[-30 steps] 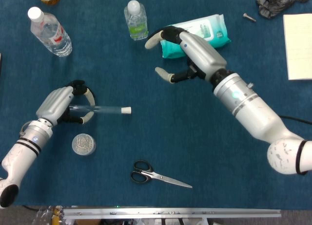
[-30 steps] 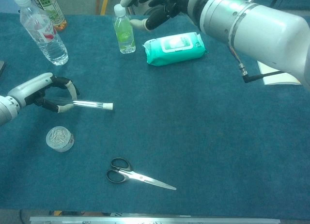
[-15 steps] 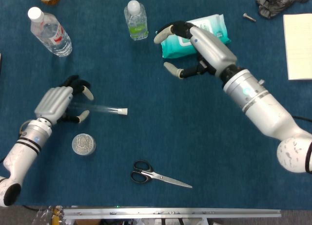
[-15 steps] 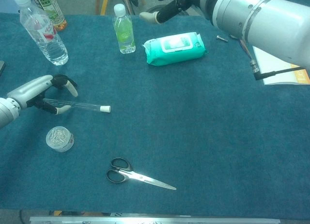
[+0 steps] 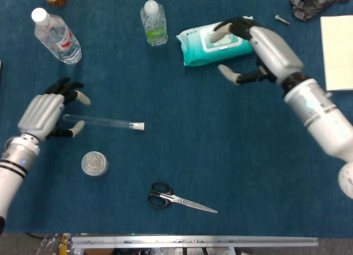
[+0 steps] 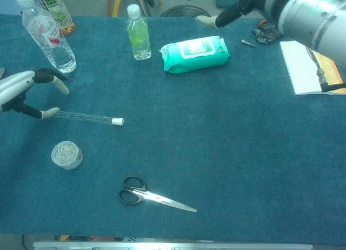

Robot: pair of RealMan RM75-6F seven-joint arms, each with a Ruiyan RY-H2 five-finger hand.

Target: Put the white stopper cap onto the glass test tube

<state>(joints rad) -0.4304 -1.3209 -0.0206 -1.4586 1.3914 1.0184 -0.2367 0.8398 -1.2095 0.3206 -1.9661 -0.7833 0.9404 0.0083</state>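
On the blue cloth the glass test tube (image 5: 102, 121) lies with white stopper cap (image 5: 140, 126) seated; your left hand (image 5: 43, 111) and right hand (image 5: 258, 45) hang spread, empty — withdraw both hands gently, leaving the tube undisturbed.

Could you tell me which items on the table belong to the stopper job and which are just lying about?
Job: glass test tube with the white stopper cap already on its end.

Lying about: scissors, wipes pack, small green bottle, water bottle, round tin, notepad.
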